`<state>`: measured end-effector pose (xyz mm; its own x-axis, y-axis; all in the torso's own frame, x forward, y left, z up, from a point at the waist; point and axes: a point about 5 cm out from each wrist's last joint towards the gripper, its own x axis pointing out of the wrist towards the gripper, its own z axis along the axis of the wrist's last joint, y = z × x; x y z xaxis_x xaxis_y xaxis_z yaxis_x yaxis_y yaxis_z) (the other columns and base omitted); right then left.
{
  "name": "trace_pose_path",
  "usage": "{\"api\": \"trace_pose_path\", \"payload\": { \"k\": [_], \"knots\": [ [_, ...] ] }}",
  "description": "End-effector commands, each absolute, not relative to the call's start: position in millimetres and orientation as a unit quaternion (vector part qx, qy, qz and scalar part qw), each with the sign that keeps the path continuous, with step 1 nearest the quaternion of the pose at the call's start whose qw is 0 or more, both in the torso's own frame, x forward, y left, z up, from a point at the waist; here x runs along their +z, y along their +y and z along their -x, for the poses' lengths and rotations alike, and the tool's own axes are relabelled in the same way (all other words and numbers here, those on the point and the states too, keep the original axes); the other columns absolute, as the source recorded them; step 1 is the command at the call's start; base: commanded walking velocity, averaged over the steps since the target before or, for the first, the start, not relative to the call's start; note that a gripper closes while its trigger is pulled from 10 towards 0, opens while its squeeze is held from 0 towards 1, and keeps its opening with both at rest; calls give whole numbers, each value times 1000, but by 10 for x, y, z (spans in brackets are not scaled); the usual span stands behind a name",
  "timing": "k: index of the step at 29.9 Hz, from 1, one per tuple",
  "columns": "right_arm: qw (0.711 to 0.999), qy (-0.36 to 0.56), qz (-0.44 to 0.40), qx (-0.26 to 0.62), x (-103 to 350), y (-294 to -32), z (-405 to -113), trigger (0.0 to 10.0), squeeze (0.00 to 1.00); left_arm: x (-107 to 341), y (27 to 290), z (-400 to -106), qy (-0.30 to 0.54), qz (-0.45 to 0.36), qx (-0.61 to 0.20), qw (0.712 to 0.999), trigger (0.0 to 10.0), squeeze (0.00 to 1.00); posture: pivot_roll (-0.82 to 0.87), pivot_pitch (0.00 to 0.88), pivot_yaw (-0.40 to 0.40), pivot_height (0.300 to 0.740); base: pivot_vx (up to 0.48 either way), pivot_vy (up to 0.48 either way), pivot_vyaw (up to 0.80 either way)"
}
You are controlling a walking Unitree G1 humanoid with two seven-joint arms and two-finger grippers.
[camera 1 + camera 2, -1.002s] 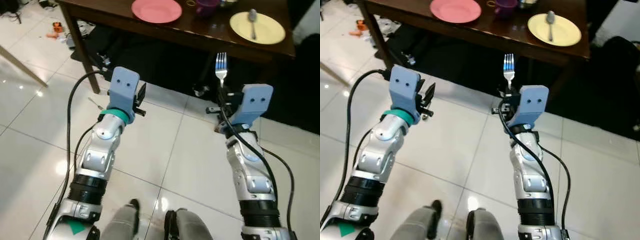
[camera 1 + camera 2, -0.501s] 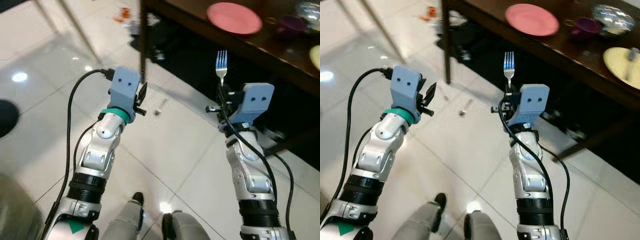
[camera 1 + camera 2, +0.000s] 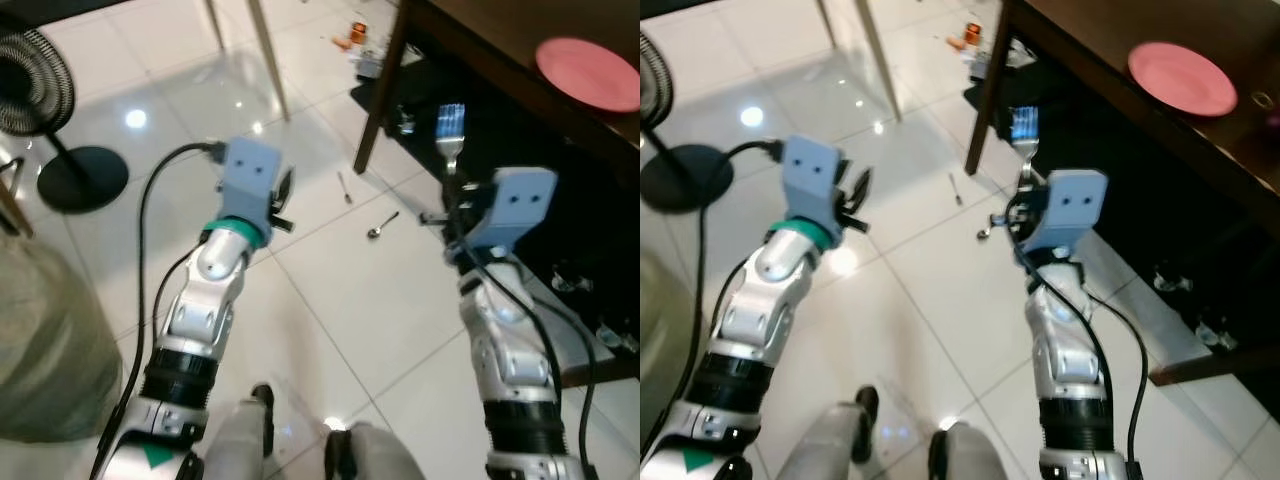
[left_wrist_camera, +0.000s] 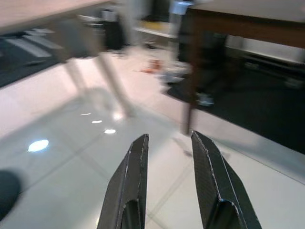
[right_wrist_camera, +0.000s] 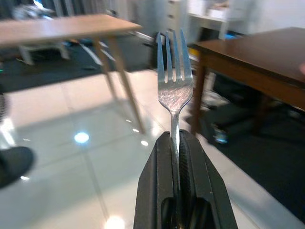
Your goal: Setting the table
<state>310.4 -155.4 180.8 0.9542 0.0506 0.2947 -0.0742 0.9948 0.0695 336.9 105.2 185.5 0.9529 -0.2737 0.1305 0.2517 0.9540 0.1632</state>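
Out in front of me, over the white tiled floor (image 3: pixel 330 330), my right hand (image 5: pixel 175 143) is clenched on the handle of a fork (image 3: pixel 450 135), which is held level with its tines pointing forward. In the right wrist view the handle is pinched between the two black fingers (image 5: pixel 157 176) and looks steady and straight. My left hand (image 4: pixel 167 157) is held out at the same height with nothing in it; its fingers (image 4: pixel 131 181) stand apart with bare floor between them.

The dark wooden counter (image 3: pixel 1080 60) lies ahead and to my right, well apart from both hands. A pink plate (image 3: pixel 1183 78) sits on it with no cutlery beside it that I can see. Down on the floor, just on the near side of the counter's leg (image 3: pixel 378 95), lie a spoon (image 3: pixel 381 224) and another thin utensil (image 3: pixel 343 187) that is too small to tell apart.

I judge that I am in the carrying step: the fork is in hand but not yet laid at a place. Next I would need to face the counter and close in, then lower the fork flat beside the pink plate. The risk is tipping the fork or knocking the counter's edge with my arm while I reach. The dropped spoon may need picking up with my free left hand.
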Motion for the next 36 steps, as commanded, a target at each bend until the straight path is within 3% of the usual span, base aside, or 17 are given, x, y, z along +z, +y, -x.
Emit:
{"api": "trace_pose_path", "payload": {
  "k": [1, 12, 17, 36],
  "knots": [
    [990, -135, -42, 19, 1740, -1622, -3083, 10000, 0, 1788, 1022, -3361, -63, -71, -137, 986, 10000, 0, 86, 115, -14, 740, 0, 0, 800],
    [988, -142, -51, 22, 1766, -1623, -3083, 10000, 0, 1826, 1079, -3399, -76, -69, -107, 989, 10000, 0, 84, 114, -15, 740, 0, 0, 798],
    [986, -150, -67, 23, 1791, -1631, -3070, 10000, 0, 1824, 1198, -3473, -66, -69, -56, 994, 10000, 0, 81, 112, -15, 740, 480, 0, 0],
    [987, -149, -60, 20, 1785, -1645, -3076, 10000, 0, 1814, 1206, -3485, -67, -70, -48, 994, 10000, 0, 83, 103, -15, 740, 480, 0, 0]
  ]
}}
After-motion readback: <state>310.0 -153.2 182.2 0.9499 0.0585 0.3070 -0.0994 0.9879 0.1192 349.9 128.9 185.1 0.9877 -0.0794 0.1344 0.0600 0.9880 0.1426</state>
